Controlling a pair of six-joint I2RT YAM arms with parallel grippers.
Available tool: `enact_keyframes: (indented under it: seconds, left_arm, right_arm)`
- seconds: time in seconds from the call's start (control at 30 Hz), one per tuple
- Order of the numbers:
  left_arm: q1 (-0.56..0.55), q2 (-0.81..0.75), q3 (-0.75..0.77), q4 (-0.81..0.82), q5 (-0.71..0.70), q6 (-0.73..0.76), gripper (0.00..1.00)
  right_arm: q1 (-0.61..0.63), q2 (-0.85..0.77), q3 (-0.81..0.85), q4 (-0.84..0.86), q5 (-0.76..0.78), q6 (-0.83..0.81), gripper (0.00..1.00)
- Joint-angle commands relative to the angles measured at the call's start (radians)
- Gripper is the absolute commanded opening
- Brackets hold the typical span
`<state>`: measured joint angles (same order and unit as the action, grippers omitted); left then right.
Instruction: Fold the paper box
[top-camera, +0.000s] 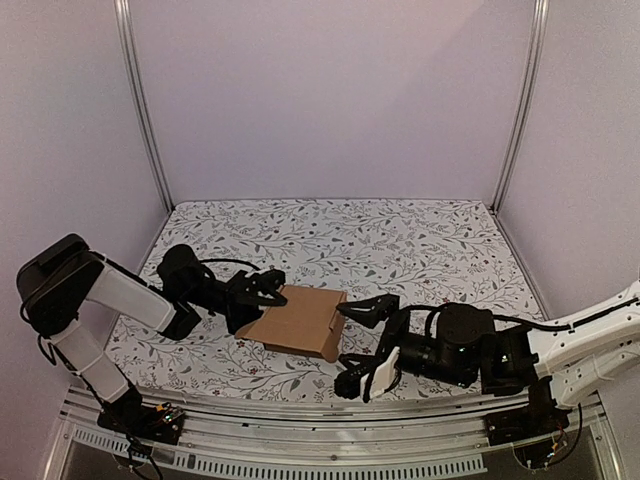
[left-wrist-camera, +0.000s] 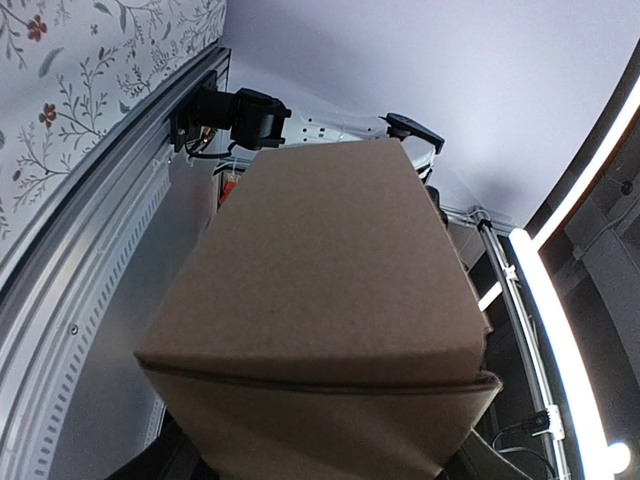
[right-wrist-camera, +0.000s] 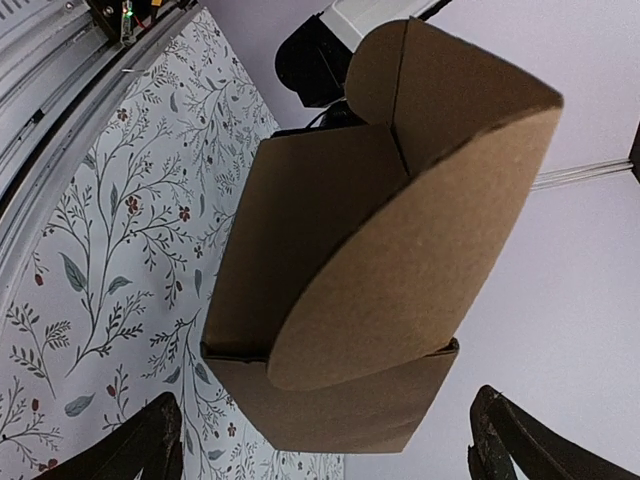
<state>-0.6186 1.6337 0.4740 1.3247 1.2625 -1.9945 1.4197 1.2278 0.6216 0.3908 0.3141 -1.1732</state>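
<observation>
Starting at your left gripper (top-camera: 260, 299): it is part-way closed, clamped on the left end of the box (top-camera: 303, 320), and that one hold at one end is all that steadies it. Your right gripper (top-camera: 358, 342) stands with its jaws spread full wide just off the box's right end, holding nothing and, as far as the views show, touching nothing.

The likely trouble is a push from the right. Press the flap (right-wrist-camera: 400, 270) off-centre and the box may swing in the left hold or slide out of it. A finger that catches the flap's edge could crease it wrongly or fold it outward. Squeeze harder on the left to compensate and you may dent the thin walls. The flap looks springy, so it may pop back open if you let go before it is tucked.

The box is mid-counter (top-camera: 400, 240), between the two arms, tilted; you cannot tell whether its near corner rests on the surface. It is plain brown card, formed into a squarish body with crisp creases. The rounded flap at the right end bows out over the opening, untucked, with a smaller rounded tab beside it.
</observation>
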Motion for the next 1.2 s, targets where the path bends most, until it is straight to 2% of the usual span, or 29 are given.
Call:
enact_keyframes:
  seconds: [0.0,0.13,0.43,0.57,0.67,0.77,0.9,0.93,0.97,1.0,1.17]
  left_arm:
    - [0.001,-0.031,-0.010,0.200,0.026,-0.031,0.00]
    - [-0.012,-0.041,-0.015,0.199,0.024,-0.032,0.00]
    - [-0.032,-0.043,-0.018,0.200,0.021,-0.026,0.00]
    - [-0.042,-0.043,-0.020,0.200,0.025,-0.018,0.09]
    - [-0.055,-0.044,-0.024,0.199,0.029,-0.003,0.18]
    - [-0.058,-0.049,-0.033,0.200,0.021,0.012,0.32]
    - [-0.064,-0.091,-0.025,0.199,0.010,0.055,0.42]
    - [-0.066,-0.105,-0.023,0.200,0.007,0.067,0.56]
    - [-0.068,-0.117,-0.021,0.198,0.001,0.078,0.86]
    - [-0.070,-0.128,-0.018,0.198,-0.004,0.087,0.98]
    - [-0.069,-0.154,-0.014,0.158,-0.043,0.148,1.00]
  right_arm:
    - [0.022,0.073,-0.031,0.217,0.112,-0.163,0.99]
    - [0.026,0.131,-0.025,0.309,0.129,-0.206,0.97]
    - [0.027,0.160,-0.009,0.349,0.143,-0.198,0.71]
    - [0.026,0.160,-0.011,0.349,0.143,-0.182,0.61]
    - [0.027,0.160,-0.012,0.349,0.143,-0.175,0.53]
    - [0.027,0.155,-0.018,0.348,0.145,-0.172,0.52]
    - [0.027,0.134,-0.033,0.311,0.158,-0.159,0.50]
    - [0.027,0.126,-0.038,0.295,0.161,-0.154,0.50]
    - [0.026,0.116,-0.045,0.280,0.165,-0.140,0.49]
    - [0.026,0.100,-0.051,0.265,0.170,-0.124,0.49]
    - [0.027,0.024,-0.066,0.147,0.189,-0.047,0.47]
